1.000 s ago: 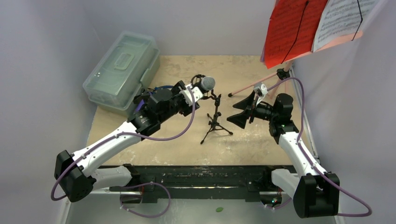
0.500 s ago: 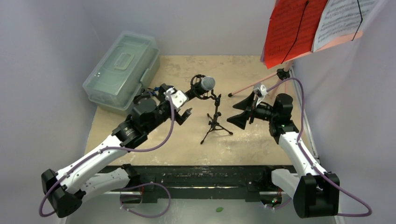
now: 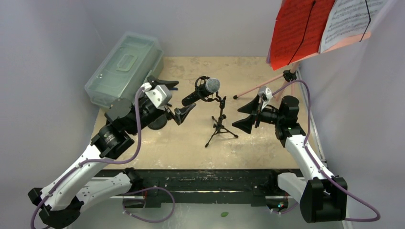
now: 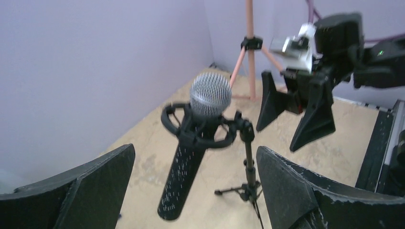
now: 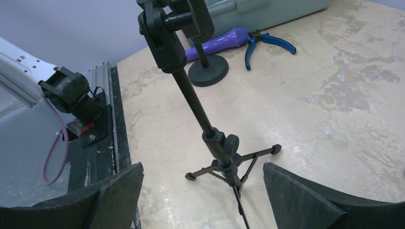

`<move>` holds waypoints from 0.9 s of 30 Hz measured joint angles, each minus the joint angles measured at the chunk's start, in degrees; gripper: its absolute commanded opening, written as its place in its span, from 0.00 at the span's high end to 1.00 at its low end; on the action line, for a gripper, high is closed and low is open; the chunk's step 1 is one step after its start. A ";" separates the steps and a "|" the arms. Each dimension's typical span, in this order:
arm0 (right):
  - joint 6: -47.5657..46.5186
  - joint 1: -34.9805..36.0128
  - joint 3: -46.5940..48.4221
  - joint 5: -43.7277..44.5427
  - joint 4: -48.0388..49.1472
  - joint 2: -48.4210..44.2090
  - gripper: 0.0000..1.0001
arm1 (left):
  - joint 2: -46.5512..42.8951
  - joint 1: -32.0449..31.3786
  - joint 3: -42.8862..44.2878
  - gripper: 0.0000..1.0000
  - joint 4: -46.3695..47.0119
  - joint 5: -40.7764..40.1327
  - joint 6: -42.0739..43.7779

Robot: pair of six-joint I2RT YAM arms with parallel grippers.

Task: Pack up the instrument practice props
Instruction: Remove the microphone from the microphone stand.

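Note:
A black-silver microphone (image 3: 203, 89) sits tilted in the clip of a small black mic tripod (image 3: 220, 125) at mid table. My left gripper (image 3: 184, 95) hangs open just left of it, touching nothing; in the left wrist view the microphone (image 4: 193, 148) stands free between the spread fingers. My right gripper (image 3: 237, 118) is open to the right of the tripod (image 5: 224, 160), level with its lower stem. The pink music rack (image 3: 261, 86) stands back right, carrying red pages (image 3: 293, 31) and a white page (image 3: 348, 19). A purple microphone (image 5: 220, 40) lies beside a round black base (image 5: 208, 71).
The clear greenish case (image 3: 123, 70) sits shut at the back left, close behind my left wrist. Blue-handled pliers (image 5: 265, 43) lie in front of it. Purple walls close in the left, back and right sides. A black rail (image 3: 205, 180) runs along the near edge.
My left gripper opened off the microphone's handle and drew back left toward the case. The microphone stays in its clip. The right arm has not moved.

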 measured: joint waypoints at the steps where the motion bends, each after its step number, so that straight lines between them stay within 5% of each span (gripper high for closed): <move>1: -0.04 0.00 0.00 -0.17 -0.20 0.00 0.01 | 1.46 0.00 2.60 0.03 -0.42 0.87 0.44; 10: -0.57 0.00 0.00 -0.85 -0.59 0.02 0.01 | 14.45 0.00 15.69 0.03 -1.92 8.50 10.78; 20: -0.81 0.00 0.00 -1.01 -0.63 0.02 0.01 | 24.09 0.00 17.86 0.05 -4.59 10.75 21.57; 27: -0.83 0.00 0.00 -1.05 -0.63 0.02 0.01 | 26.67 0.00 19.39 0.24 -4.50 11.39 23.71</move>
